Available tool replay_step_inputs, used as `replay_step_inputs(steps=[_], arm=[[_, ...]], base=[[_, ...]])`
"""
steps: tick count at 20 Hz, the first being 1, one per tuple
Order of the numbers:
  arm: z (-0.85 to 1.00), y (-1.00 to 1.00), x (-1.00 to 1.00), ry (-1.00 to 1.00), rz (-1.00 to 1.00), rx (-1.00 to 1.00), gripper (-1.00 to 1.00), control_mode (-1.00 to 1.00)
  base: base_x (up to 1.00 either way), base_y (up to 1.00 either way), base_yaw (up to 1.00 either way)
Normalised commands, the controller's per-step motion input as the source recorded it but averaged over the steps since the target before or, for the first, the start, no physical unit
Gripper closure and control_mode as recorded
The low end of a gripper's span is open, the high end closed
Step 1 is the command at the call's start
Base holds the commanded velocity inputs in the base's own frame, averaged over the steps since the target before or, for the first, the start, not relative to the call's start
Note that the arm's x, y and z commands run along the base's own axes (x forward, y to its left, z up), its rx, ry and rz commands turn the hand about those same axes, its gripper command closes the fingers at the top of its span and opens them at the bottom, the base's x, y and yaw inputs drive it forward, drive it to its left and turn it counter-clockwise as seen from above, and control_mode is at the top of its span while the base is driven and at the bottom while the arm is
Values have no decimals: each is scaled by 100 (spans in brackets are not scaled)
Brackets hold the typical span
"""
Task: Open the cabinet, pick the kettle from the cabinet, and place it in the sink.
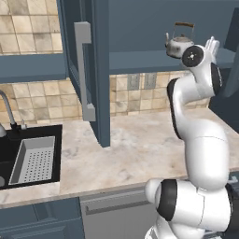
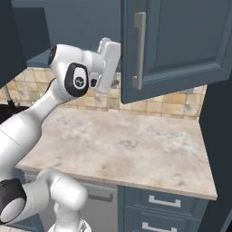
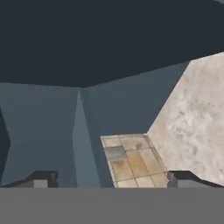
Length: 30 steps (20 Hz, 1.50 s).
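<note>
The cabinet (image 1: 140,28) stands open, its left door (image 1: 91,70) swung out toward me with a long grey bar handle (image 1: 82,70). On the cabinet's shelf sits the small silver kettle (image 1: 179,43), upright, with its arched handle on top. My gripper (image 1: 213,44) is raised to shelf height just right of the kettle and apart from it. In the hand view the two fingertips (image 3: 42,179) stand wide apart with nothing between them, so my gripper (image 3: 112,179) is open. The black sink (image 1: 35,132) lies at the far left under the tap (image 1: 6,108).
A grey perforated strainer tray (image 1: 32,160) rests in the sink. The cabinet's right door (image 2: 181,45) juts out close beside my hand (image 2: 108,63). A marble counter (image 1: 140,144) runs below, with tiled backsplash (image 1: 126,95) behind and blue drawers (image 2: 163,201) underneath.
</note>
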Motion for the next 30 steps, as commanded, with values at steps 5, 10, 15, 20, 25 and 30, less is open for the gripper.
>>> replay_step_inputs(steps=[5,10,15,20,25,30], arm=[[3,-21,6,2,-30,9,-100,-100],[0,-22,0,1,-24,13,-100,-100],[-7,-21,-19,-1,-17,14,-100,-100],[-10,-27,-35,-2,-17,15,-100,-100],[-10,-40,-38,-1,-19,14,-100,-100],[-8,-48,-36,-1,-16,12,-100,-100]], base=[[0,0,0],[0,0,0],[0,0,0],[0,0,0],[0,0,0],[0,0,0]])
